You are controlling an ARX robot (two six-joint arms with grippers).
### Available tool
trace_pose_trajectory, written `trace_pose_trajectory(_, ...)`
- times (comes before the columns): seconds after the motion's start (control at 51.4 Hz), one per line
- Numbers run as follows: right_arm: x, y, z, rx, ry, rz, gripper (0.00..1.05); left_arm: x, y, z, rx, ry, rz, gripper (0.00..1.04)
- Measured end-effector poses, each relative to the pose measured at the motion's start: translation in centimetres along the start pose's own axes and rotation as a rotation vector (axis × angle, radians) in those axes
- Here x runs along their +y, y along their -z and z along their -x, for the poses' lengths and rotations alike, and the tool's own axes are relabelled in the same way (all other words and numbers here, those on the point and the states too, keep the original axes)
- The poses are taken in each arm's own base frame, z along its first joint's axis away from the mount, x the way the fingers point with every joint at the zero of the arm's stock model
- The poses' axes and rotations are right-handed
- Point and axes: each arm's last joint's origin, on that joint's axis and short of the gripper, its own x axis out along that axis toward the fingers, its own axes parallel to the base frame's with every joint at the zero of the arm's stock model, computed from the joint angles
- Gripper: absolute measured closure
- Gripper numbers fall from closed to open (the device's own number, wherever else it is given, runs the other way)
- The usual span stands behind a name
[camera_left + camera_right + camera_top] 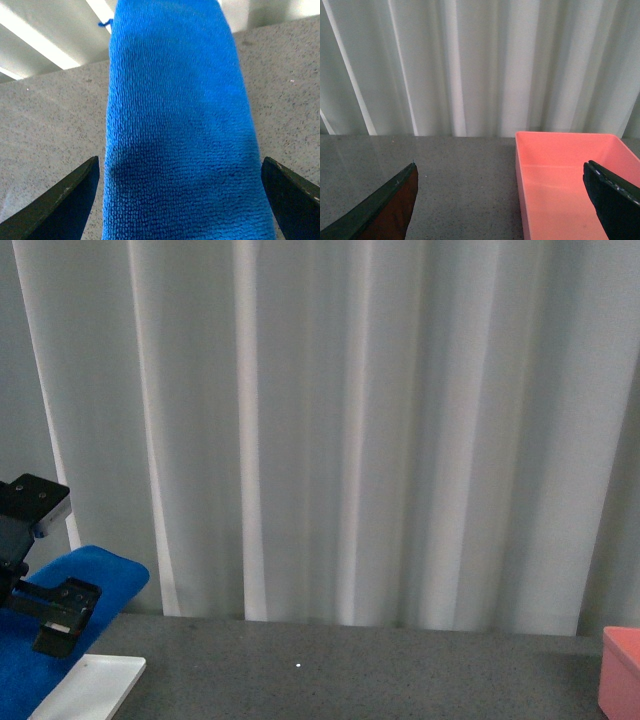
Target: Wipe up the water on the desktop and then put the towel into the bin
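The left tool (180, 160) straddles the blue towel (175, 115), jaws spread; the right tool (500, 164) gapes empty. A shallow pinch could drop it.

At the far left of the surface (350, 670), the towel (105, 575) rises above a plate (90, 685) lying at the near left edge. The left fingers (62, 605) sit in front of the towel, and the left wrist view shows one on each side of it, neither touching. The bin (620, 670) stands on the surface at the far right, well apart from the towel and ahead of the spread right fingers (385, 205), and a curtain (350, 440) hangs behind the surface's far edge.
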Motion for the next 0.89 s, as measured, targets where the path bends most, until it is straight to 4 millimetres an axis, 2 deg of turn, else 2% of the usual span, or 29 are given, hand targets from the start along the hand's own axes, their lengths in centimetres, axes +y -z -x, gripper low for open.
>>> trace_pose_trajectory(0.136, 0.0, 0.0, 0.0, 0.000, 0.000, 0.000, 0.07, -0.2, 1.4, -1.4, 0.052, -0.009, 0.000, 0.07)
trace_pose_trajectory(0.467, 0.0, 0.0, 0.0, 0.000, 0.000, 0.000, 0.07, -0.7, 1.4, -1.5, 0.053, 0.007, 0.037, 0.07)
trace_pose_trajectory(0.505, 0.0, 0.0, 0.0, 0.000, 0.000, 0.000, 0.07, -0.7, 1.4, -1.5, 0.051, 0.014, 0.041, 0.10)
trace_pose_trajectory(0.778, 0.0, 0.0, 0.0, 0.000, 0.000, 0.000, 0.07, -0.3, 1.1, -0.9, 0.035, 0.028, 0.051, 0.51)
trace_pose_trajectory(0.894, 0.0, 0.0, 0.0, 0.000, 0.000, 0.000, 0.07, 0.4, 0.8, -0.1, 0.008, 0.055, 0.061, 0.74)
